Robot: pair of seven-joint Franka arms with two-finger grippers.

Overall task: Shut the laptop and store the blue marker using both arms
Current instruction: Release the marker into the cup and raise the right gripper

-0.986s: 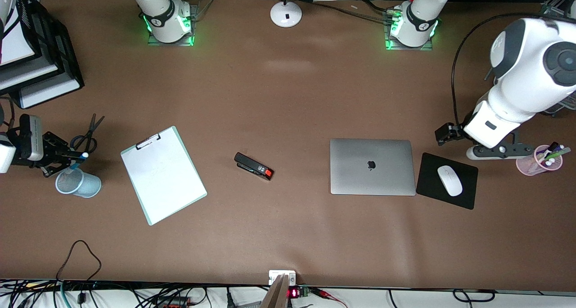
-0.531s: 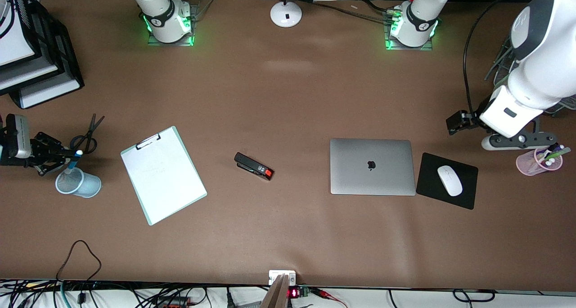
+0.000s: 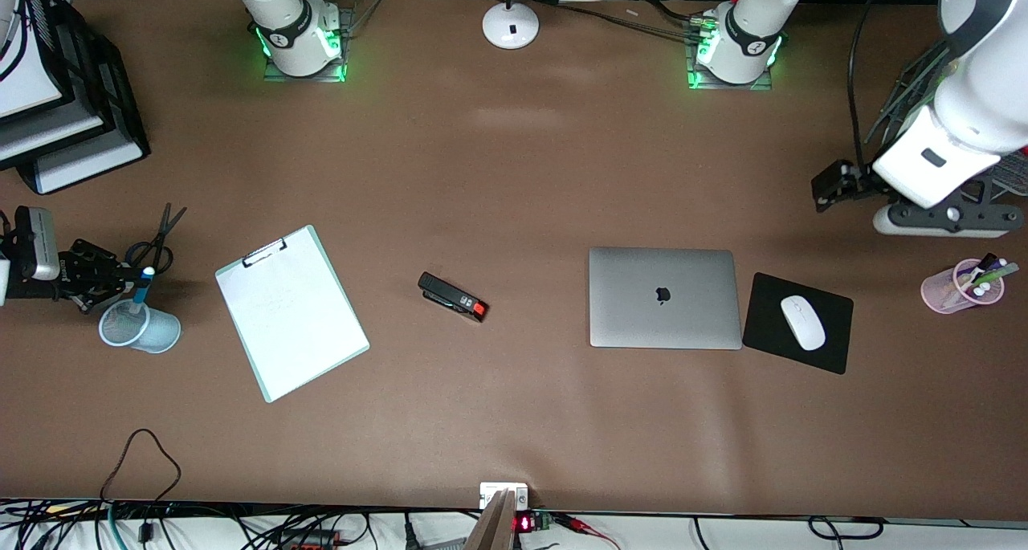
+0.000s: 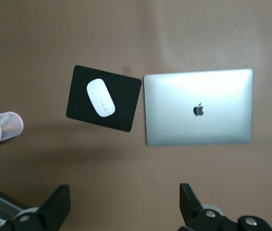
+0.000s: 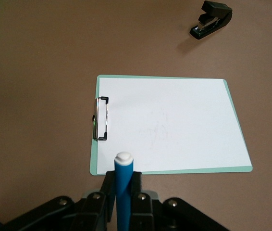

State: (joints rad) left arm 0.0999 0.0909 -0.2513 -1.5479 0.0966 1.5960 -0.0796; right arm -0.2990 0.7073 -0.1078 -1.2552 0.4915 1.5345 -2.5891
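The laptop (image 3: 665, 297) lies shut on the table, lid up with its apple logo showing; it also shows in the left wrist view (image 4: 198, 107). My left gripper (image 3: 940, 219) hangs open and empty (image 4: 124, 207) above bare table toward the left arm's end, apart from the laptop. My right gripper (image 3: 128, 279) is shut on the blue marker (image 3: 143, 285) at the right arm's end. It holds the marker over a light-blue mesh cup (image 3: 138, 327), white cap up. In the right wrist view the marker (image 5: 124, 180) stands between the closed fingers (image 5: 108, 185).
A black mouse pad (image 3: 835, 349) with a white mouse (image 3: 802, 322) lies beside the laptop. A pink cup of markers (image 3: 960, 291) stands at the left arm's end. A clipboard (image 3: 291, 313), a stapler (image 3: 454, 296), scissors (image 3: 157, 241) and stacked trays (image 3: 64, 124) are elsewhere.
My left arm has drawn back from beside the mouse pad toward the bases and the table's end. My right gripper has shifted slightly over the mesh cup, still holding the marker.
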